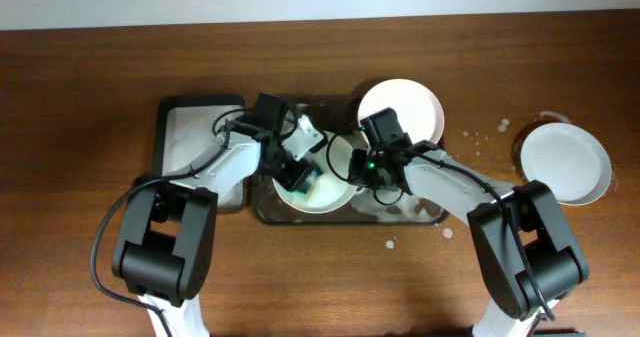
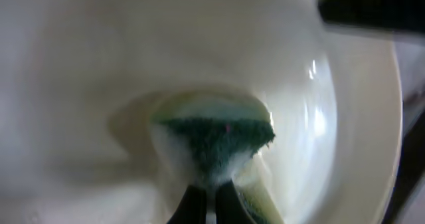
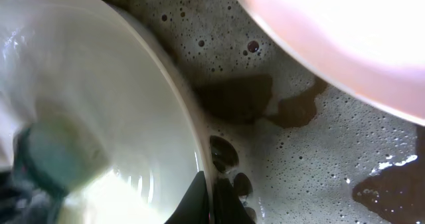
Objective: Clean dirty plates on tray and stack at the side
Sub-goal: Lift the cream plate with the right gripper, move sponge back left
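A pale mint plate lies tilted in the foamy dark brown tray. My left gripper is shut on a green sponge and presses it onto the plate's inside. My right gripper is shut on the plate's right rim; the fingers pinch the rim in the right wrist view. A pale pink plate rests at the tray's far right corner and shows in the right wrist view. A white plate sits on the tabletop at the right.
A smaller dark tray with a whitish, foamy floor stands left of the big tray. Soap foam covers the big tray's floor. White soap splashes fleck the wood between the tray and the white plate.
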Tool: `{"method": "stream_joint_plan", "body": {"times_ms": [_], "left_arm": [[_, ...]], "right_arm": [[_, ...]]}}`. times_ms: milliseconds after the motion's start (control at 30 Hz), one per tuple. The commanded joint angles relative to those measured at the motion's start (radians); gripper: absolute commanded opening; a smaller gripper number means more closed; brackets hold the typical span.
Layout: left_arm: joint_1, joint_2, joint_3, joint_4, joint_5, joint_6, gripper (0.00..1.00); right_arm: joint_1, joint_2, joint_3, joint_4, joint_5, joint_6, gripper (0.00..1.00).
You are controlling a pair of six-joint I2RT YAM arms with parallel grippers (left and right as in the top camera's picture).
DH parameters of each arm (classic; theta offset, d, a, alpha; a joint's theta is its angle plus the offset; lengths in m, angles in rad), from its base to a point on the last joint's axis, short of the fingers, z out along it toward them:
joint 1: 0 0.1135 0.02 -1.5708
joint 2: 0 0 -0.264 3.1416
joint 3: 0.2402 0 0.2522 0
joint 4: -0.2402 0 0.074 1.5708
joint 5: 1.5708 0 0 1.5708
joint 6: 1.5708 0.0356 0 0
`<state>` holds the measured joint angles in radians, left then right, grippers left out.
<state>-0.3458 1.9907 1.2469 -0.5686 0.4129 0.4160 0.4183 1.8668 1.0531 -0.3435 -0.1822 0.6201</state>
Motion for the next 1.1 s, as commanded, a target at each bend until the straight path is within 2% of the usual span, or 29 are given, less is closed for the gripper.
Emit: {"method": "stream_joint_plan", "body": {"times_ms": [0,67,167,233,267,367,433,567,600,667,833,900,1067], "left_arm": [[-0.008,0.059,-0.025,0.146,-0.077,-0.103,0.00],[-0.008,0.059,-0.025,0.209,-0.190,-0.193,0.00],[-0.008,0.059,-0.025,0.278,-0.455,-0.338,0.00],[-0.008,0.059,-0.025,0.264,-0.566,-0.417,0.00],[-0.008,0.059,-0.025,0.251,-0.571,-0.432,0.00],[-0.010,0.059,-0.025,0.153,-0.558,-0.476,0.00],[-0.010,0.059,-0.025,0.085,-0.509,-0.452,0.00],[-0.010,0.059,-0.025,0.026,-0.246,-0.194,0.00],[-0.010,0.059,-0.025,0.016,-0.160,-0.152,0.00],[-0.010,0.059,-0.025,0.007,-0.084,-0.152,0.00],[0.010,0.057,0.026,-0.083,-0.082,-0.153,0.00],[0.050,0.051,0.175,-0.242,-0.063,-0.168,0.00],[0.096,0.040,0.417,-0.455,-0.049,-0.195,0.00]], "right_arm": [[0.006,0.010,0.002,0.000,-0.017,-0.002,0.04],[0.006,0.010,0.002,0.000,-0.017,-0.002,0.04],[0.006,0.010,0.002,0.000,-0.017,-0.002,0.04],[0.006,0.010,0.002,0.000,-0.017,-0.002,0.04],[0.006,0.010,0.002,0.000,-0.017,-0.002,0.04],[0.006,0.010,0.002,0.000,-0.017,-0.002,0.04],[0.006,0.010,0.002,0.000,-0.017,-0.002,0.04],[0.006,0.010,0.002,0.001,-0.017,-0.002,0.04],[0.006,0.010,0.002,0.000,-0.017,-0.002,0.04],[0.006,0.010,0.002,0.000,-0.017,-0.002,0.04],[0.006,0.010,0.002,0.000,-0.017,-0.002,0.04],[0.006,0.010,0.002,0.000,-0.017,-0.002,0.04],[0.006,0.010,0.002,0.000,-0.017,-0.002,0.04]]}}
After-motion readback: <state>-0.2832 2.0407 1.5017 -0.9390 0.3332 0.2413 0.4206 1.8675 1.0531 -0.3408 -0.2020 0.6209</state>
